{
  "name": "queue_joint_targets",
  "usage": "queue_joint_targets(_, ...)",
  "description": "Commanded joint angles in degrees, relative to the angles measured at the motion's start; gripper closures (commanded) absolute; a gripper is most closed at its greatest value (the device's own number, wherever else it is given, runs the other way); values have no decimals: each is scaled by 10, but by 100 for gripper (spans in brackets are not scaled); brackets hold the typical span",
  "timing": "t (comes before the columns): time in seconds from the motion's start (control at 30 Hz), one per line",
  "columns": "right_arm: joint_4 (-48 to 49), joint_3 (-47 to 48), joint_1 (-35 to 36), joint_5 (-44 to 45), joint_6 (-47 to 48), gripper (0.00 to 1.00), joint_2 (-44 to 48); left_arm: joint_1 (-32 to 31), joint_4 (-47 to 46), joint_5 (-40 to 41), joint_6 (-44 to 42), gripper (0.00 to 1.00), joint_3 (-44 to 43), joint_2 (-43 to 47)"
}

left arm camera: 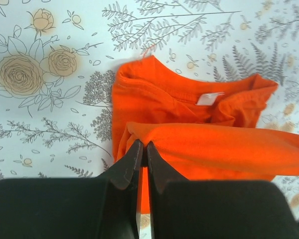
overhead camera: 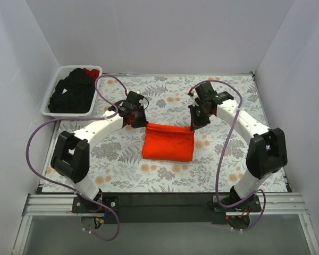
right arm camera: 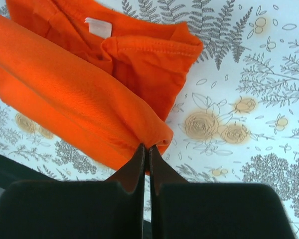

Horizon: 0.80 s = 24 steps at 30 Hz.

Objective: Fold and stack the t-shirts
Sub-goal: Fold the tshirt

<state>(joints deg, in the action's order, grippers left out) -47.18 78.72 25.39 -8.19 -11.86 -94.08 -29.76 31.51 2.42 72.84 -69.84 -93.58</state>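
Note:
A bright orange t-shirt (overhead camera: 168, 142) lies partly folded in the middle of the floral table, its white neck label (left arm camera: 210, 98) showing. My left gripper (overhead camera: 139, 123) is shut on the shirt's far left corner, cloth pinched between the fingertips (left arm camera: 143, 147). On the far right corner my right gripper (overhead camera: 193, 126) is shut too, the fold (right arm camera: 89, 104) hanging from its tips (right arm camera: 148, 148) above the table. Black t-shirts (overhead camera: 70, 95) and a dark red one (overhead camera: 89, 71) sit heaped in the white basket.
The white plastic basket (overhead camera: 49, 99) stands at the table's far left corner against the wall. Grey walls close in the table on three sides. Purple cables loop off both arms. The black base rail runs along the near edge.

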Motion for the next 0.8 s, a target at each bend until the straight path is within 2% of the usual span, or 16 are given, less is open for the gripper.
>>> queue_joint_targets(0.0, 30, 21, -10, -11, 22, 99, -27, 15, -41, 29, -16, 100, -2, -25)
queue_joint_targets(0.23, 96, -8, -17, 7, 7, 99, -70, 20, -92, 52, -16, 100, 7, -70)
queue_joint_targets(0.3, 118, -18, -19, 13, -3, 84, -66, 20, -97, 53, -17, 97, 5, -73)
queue_joint_targets(0.4, 143, -22, -19, 30, -14, 68, -38, 20, -108, 58, -16, 71, 6, -60)
queue_joint_targets(0.43, 148, -21, -19, 33, -14, 65, -30, 20, -112, 58, -17, 57, 12, -42)
queue_joint_targets(0.53, 159, -28, -19, 48, -16, 60, 17, 19, -116, 59, -18, 39, 21, -7)
queue_joint_targets(0.57, 175, -41, -19, 48, -15, 60, 45, 19, -115, 58, -16, 37, 25, 22)
queue_joint_targets(0.67, 234, -77, -20, 14, -17, 56, 100, 8, -123, 40, -2, 39, 59, 84)
queue_joint_targets(0.73, 284, -132, -21, -62, -5, 55, 122, -1, -160, 13, -5, 45, 87, 109)
queue_joint_targets(0.77, 306, -150, -24, -94, -2, 55, 129, -8, -175, -23, -8, 52, 117, 123)
